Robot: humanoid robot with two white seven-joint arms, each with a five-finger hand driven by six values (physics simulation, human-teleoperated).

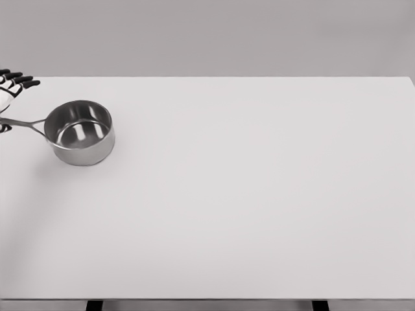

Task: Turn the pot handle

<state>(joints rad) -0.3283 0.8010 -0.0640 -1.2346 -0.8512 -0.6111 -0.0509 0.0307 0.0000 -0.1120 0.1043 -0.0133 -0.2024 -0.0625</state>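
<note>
While waiting on bare tabletop (246,214), sits far left: steel pot (80,132), handle (23,123) pointing at the edge. Beyond, left hand (9,91) straddling that handle, probably to swing it; grip impossible to tell.

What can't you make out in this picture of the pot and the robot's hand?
- Left hand, head view: mostly cut off by the left edge; whether it grips the pot handle is unclear.
- Handle's far end: past the same edge.
- Right arm: out of view.
- Pot: inside shows only reflections.
</note>
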